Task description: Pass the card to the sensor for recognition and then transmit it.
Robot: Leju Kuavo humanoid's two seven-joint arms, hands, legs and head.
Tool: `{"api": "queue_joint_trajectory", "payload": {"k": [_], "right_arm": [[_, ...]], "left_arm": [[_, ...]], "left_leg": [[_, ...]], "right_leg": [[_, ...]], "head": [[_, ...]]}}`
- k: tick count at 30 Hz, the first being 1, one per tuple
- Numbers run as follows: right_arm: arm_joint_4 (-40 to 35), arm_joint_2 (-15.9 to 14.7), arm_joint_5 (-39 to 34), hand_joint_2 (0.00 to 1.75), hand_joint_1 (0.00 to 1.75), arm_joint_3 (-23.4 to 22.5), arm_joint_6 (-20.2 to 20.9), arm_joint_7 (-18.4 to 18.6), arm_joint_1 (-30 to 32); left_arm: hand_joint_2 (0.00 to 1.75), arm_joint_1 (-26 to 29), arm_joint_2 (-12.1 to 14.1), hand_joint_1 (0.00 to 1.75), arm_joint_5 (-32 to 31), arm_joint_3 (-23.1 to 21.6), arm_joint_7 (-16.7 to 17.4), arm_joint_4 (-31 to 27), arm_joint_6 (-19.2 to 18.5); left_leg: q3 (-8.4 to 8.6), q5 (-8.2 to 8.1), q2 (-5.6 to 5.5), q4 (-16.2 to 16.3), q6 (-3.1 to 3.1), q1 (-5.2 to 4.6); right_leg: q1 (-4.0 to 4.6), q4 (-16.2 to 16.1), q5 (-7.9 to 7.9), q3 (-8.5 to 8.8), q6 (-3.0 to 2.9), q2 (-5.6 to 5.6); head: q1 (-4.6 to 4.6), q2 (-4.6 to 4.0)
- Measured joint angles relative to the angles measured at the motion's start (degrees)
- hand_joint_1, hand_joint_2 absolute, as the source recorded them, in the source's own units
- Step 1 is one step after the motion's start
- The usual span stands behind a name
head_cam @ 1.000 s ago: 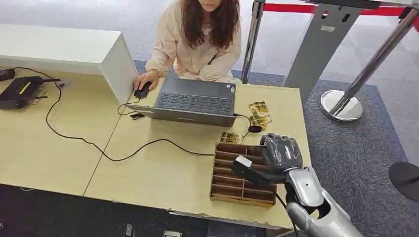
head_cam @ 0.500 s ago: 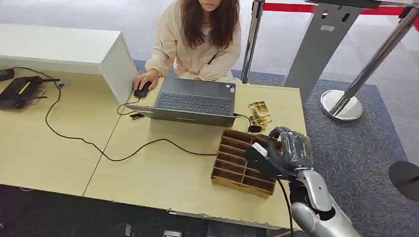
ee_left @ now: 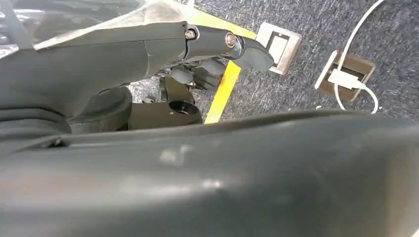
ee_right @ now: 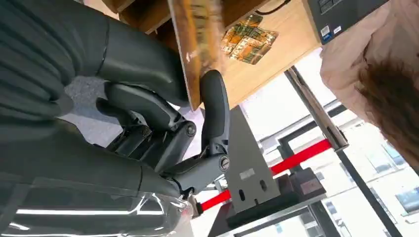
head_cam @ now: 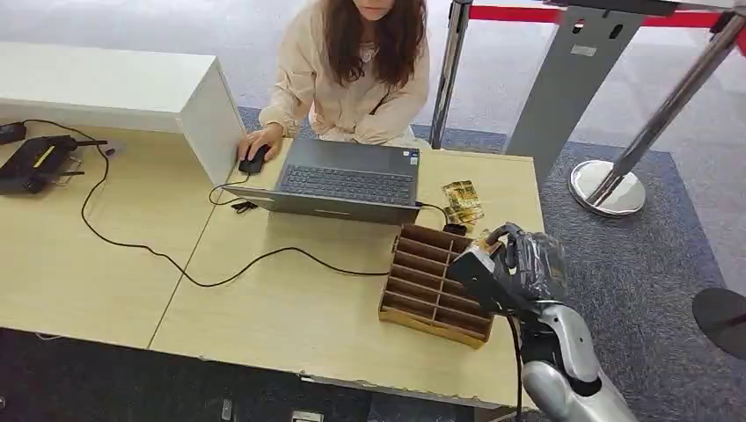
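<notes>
My right hand (head_cam: 515,268) hovers at the right end of the wooden slotted box (head_cam: 427,286) and pinches a gold patterned card (head_cam: 486,249). In the right wrist view the card (ee_right: 195,44) stands edge-on between the thumb (ee_right: 215,106) and the dark fingers. A small black sensor (head_cam: 453,229) on a cable lies on the table just beyond the box, beside the laptop (head_cam: 347,180). My left hand (ee_left: 148,49) hangs over the carpeted floor and holds nothing.
Loose gold cards (head_cam: 462,204) lie behind the sensor. A person sits across the table with a hand on a mouse (head_cam: 253,162). A black cable (head_cam: 176,259) crosses the table. A white box (head_cam: 114,92) and a black device (head_cam: 35,163) stand at the left.
My right hand has moved up with the card. The wooden box has slid toward the laptop and turned a little, covering a card that lay on the table.
</notes>
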Motion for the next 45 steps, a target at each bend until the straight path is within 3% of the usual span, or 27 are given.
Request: {"api": "queue_joint_trajectory", "payload": {"k": [14, 26, 36, 45], "right_arm": [[-7.37, -0.2, -0.28, 1.75, 1.75, -2.75, -1.27, 2.51, -2.41], [-13.14, -3.43, 0.59, 1.75, 1.75, -4.17, 2.49, 8.24, -11.08], [-10.54, -4.07, -0.13, 1.75, 1.75, -3.56, 3.17, 9.38, -18.4], [-3.7, -1.18, -1.16, 1.75, 1.75, -0.48, 0.85, 7.72, -22.43]], "left_arm": [[0.0, 0.02, 0.02, 0.0, 0.44, 0.15, -0.52, 0.02, -0.02], [0.0, -0.01, 0.04, 0.0, -0.48, 0.42, -1.07, 0.02, -0.85], [0.0, -0.01, 0.02, 0.0, -1.05, 0.42, -1.57, 0.02, -2.4], [0.0, -0.11, 0.0, 0.0, -1.11, 0.42, -2.16, 0.02, -4.02]], "left_leg": [[0.02, 0.01, 0.01, 0.0, 0.0, 0.0], [0.02, 0.01, 0.01, 0.01, -0.01, -0.01], [-0.02, 0.01, -0.02, 0.02, -0.01, 0.0], [-0.02, 0.02, -0.06, 0.01, -0.01, 0.0]], "right_leg": [[0.0, 0.01, 0.0, 0.01, 0.0, 0.0], [-0.01, 0.02, 0.01, 0.01, 0.0, 0.01], [0.0, 0.06, 0.01, 0.03, 0.0, 0.0], [0.01, 0.09, 0.0, 0.03, 0.0, -0.03]], "head": [[0.0, 0.0], [0.02, 0.0], [0.0, 0.0], [-0.02, 0.0]]}}
